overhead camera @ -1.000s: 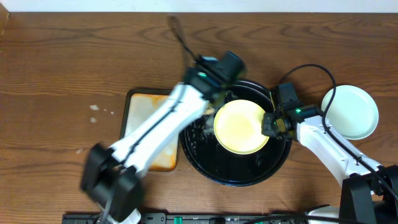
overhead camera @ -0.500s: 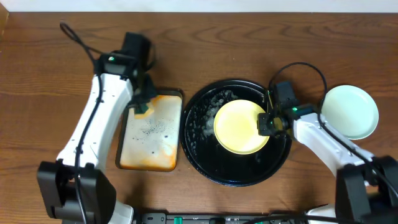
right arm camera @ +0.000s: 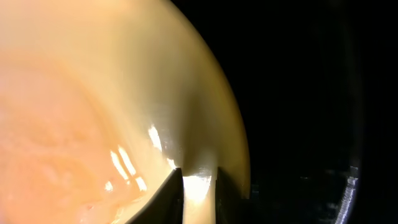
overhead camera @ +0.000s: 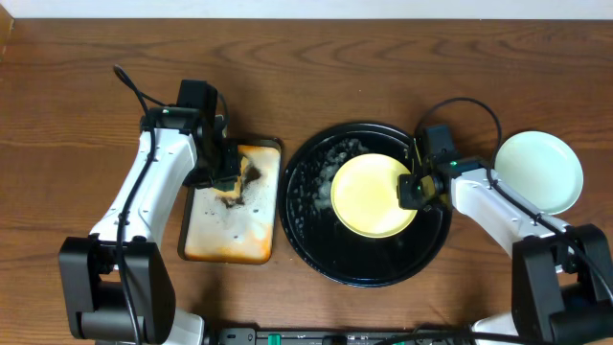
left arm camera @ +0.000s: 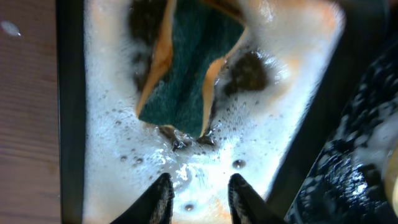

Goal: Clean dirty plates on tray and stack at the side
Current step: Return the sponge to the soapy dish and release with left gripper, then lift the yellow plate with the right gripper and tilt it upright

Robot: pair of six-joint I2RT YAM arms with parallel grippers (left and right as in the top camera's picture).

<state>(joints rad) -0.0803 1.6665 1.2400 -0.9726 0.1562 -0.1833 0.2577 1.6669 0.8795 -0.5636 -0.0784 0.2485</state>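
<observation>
The left gripper hung over the rectangular tray, which sat on the table just left of the black tray. In the left wrist view its 2 fingers stood apart with only foamy, orange-tinged water between them; they gripped nothing. Just beyond the tips a green sponge with an orange backing lay crumpled in the suds, not touching the fingers. From overhead the sponge showed as a yellow-orange edge near the tray's upper end.

The yellow plate lay inside the black tray, toward its right side, with soapy foam on the tray floor to its left. The right gripper sat at the plate's right edge, and the right wrist view showed its fingers pinched narrowly on the rim of the yellow plate, wet and glossy, with the dark tray beyond.

1 mint-green plate rested on the table to the right of the black tray, apart from it.
</observation>
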